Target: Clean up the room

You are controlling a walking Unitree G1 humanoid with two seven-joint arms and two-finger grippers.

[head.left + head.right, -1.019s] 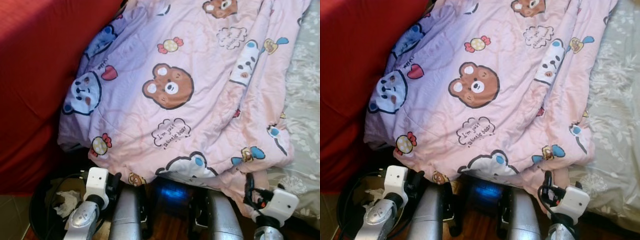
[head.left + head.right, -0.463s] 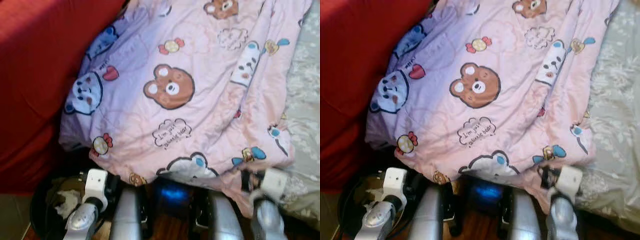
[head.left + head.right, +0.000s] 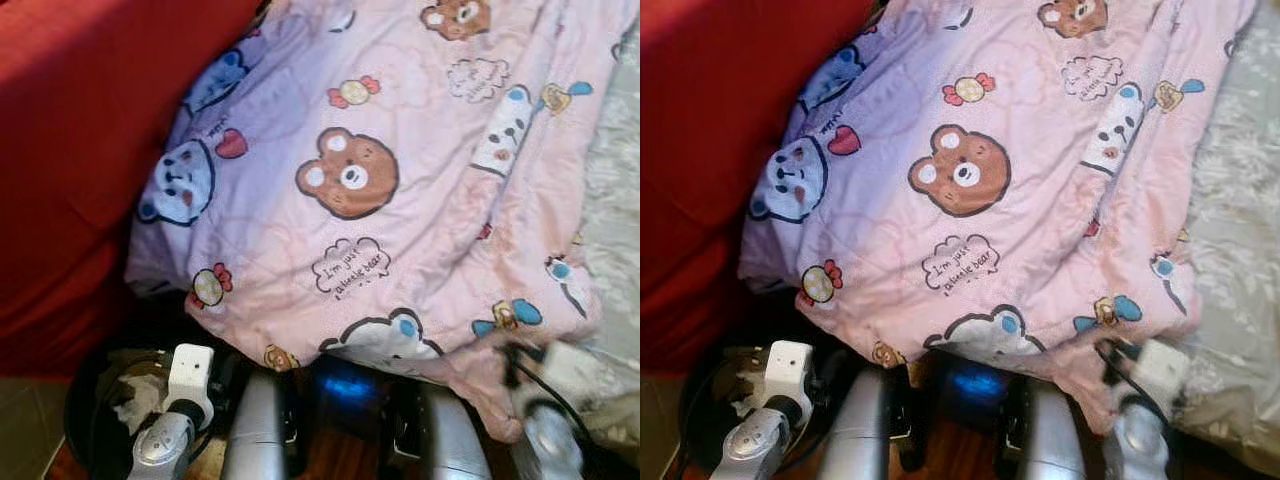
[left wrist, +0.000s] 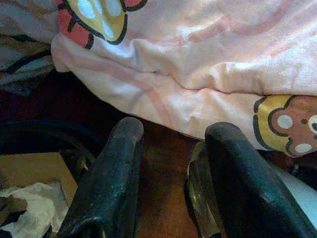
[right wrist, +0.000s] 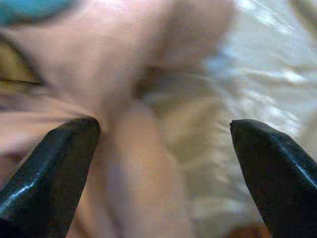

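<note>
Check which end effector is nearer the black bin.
Left. Left end effector hangs open right above the black bin; right end effector is across the robot, at the pink blanket corner.

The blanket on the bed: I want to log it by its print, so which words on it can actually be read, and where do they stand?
"I'm just a little bear": in the cloud bubble below the brown bear face on the pink blanket; small, so the middle words are partly a guess.
Second cloud bubble near the top: blurred, unreadable.
Short word above the red heart: too small to read.
</note>
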